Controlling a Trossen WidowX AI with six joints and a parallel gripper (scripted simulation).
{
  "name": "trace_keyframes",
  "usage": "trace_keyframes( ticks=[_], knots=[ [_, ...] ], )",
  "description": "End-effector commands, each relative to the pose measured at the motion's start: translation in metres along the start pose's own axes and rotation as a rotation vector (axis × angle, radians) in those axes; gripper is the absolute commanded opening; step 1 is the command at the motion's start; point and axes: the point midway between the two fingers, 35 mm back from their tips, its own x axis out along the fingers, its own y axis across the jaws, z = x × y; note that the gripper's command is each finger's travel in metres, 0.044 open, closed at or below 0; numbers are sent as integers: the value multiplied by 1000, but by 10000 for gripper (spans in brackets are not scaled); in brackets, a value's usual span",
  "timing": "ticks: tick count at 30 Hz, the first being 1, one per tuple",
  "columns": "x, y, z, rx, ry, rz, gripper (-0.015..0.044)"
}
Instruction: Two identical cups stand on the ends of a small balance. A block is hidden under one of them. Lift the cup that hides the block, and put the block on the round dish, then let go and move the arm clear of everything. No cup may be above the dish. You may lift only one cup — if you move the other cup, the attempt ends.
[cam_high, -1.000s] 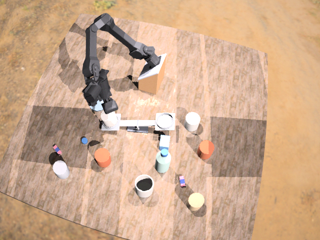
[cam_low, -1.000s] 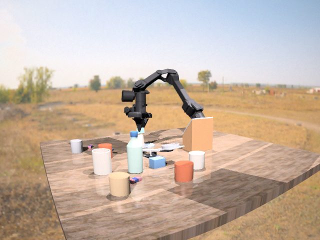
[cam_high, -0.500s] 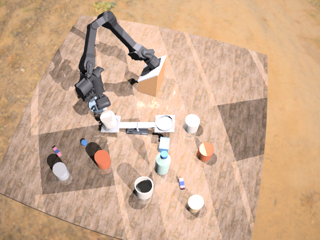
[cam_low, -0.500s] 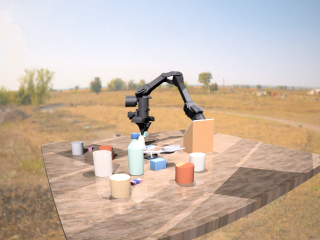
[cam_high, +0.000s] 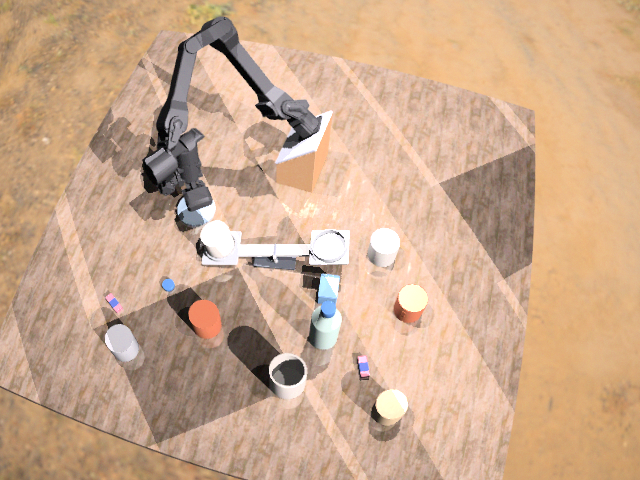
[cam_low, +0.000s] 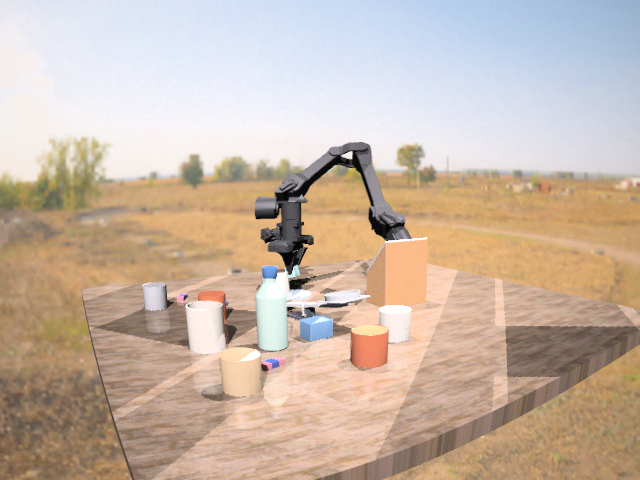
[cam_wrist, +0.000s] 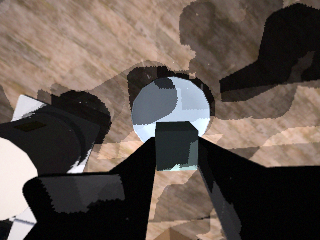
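My gripper (cam_low: 293, 265) (cam_wrist: 173, 141) is shut on a pale teal block (cam_low: 296, 271) (cam_wrist: 176, 150). It points down and holds the block above the round light-blue dish (cam_high: 192, 218) (cam_wrist: 196, 95). In the wrist view the block covers the dish's near edge; its exact height is hard to tell. A white cup (cam_high: 217, 240) (cam_low: 282, 282) (cam_wrist: 15, 180) stands on the left end of the balance (cam_high: 294, 250) (cam_low: 330, 303), close beside the dish. The right pan (cam_high: 329, 246) is bare. Another white cup (cam_high: 384, 249) (cam_low: 395, 324) stands on the table right of it. No cup is above the dish.
A blue box (cam_high: 328, 289) (cam_low: 316, 328) and a teal bottle (cam_high: 324, 331) (cam_low: 271, 320) stand before the balance's right end. A red cylinder (cam_high: 204, 319), a grey cylinder (cam_high: 122, 343) and a large white mug (cam_high: 287, 381) stand farther forward. The arm's tan pedestal (cam_high: 302, 170) (cam_low: 405, 271) is behind the balance.
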Motion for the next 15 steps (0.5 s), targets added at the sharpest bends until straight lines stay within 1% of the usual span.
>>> trace_keyframes(
  ticks=[1, 6, 15],
  knots=[
    [14, -2, -1, -5, 5, -3, 0],
    [35, -3, -2, -6, 3, -5, 0],
    [39, -3, -2, -6, 3, -5, 0]
  ],
)
